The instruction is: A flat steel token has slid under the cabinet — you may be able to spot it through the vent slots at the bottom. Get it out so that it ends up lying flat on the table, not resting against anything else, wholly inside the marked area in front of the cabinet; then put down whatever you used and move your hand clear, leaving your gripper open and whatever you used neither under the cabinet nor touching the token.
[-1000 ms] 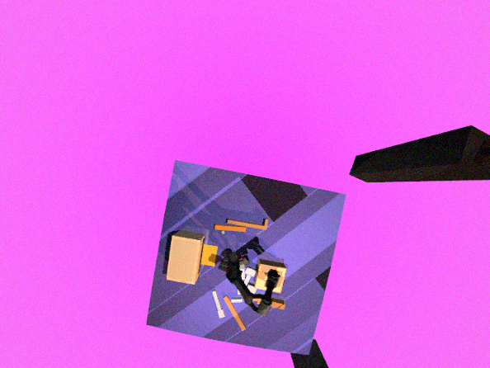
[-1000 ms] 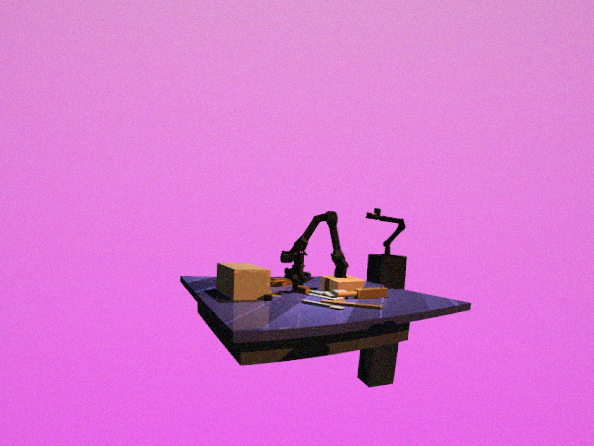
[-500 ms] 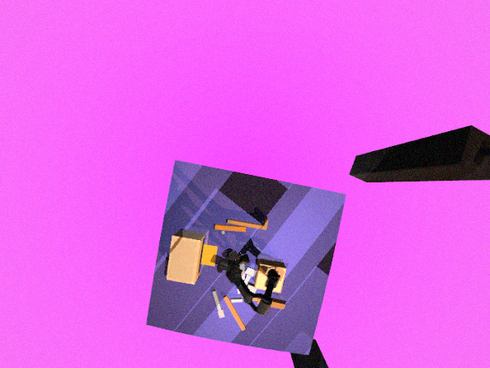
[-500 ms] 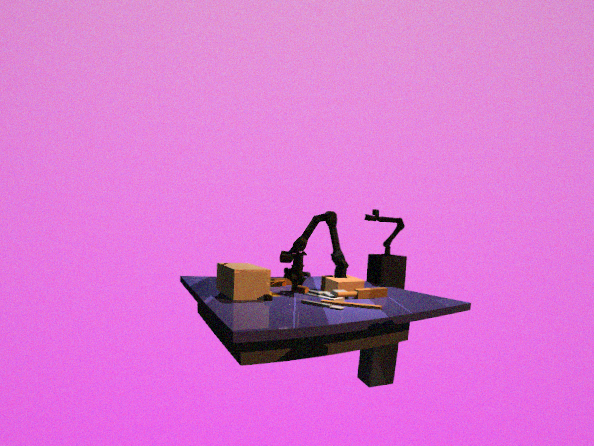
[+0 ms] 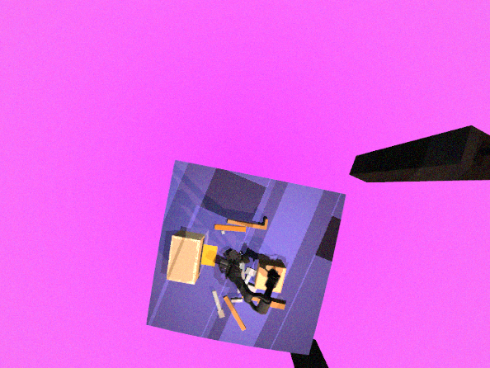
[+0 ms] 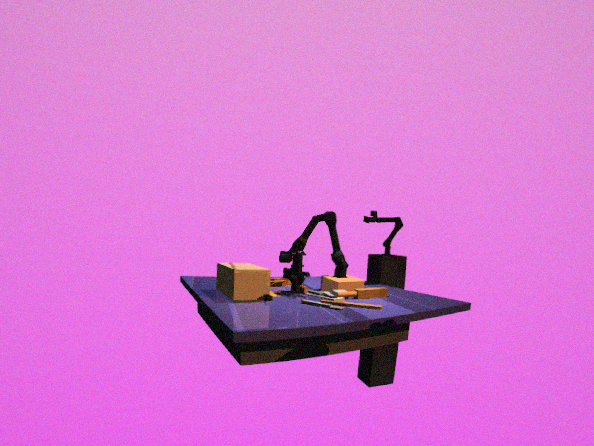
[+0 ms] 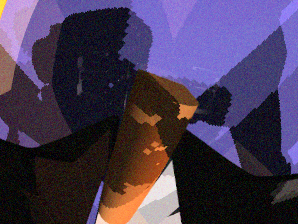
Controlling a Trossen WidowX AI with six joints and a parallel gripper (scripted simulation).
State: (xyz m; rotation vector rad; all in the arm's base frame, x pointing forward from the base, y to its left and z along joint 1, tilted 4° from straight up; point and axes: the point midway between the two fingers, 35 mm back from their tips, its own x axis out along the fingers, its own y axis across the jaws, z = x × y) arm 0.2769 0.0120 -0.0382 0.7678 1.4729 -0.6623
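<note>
The tan cabinet (image 5: 186, 260) (image 6: 252, 285) stands at the left of the table. The yellow marked area (image 5: 209, 250) lies in front of it, partly under the arm's dark shape in the top view. My gripper (image 7: 145, 127) (image 6: 297, 286) points down, low over the table, on the open side of the marked area. It is shut on an orange rod (image 7: 137, 170), whose blunt end shows between the dark fingers. The rod's far end is hidden. I cannot make out the steel token or the vent slots in any view.
A hooked orange stick (image 5: 253, 225) and an orange bar (image 5: 230, 228) lie beyond the arm, with a small pale piece (image 5: 223, 232) beside them. A grey tool (image 5: 218, 304) and an orange stick (image 5: 235, 313) lie on the other side. White pieces (image 5: 250, 272) lie near the arm's box (image 5: 264, 285).
</note>
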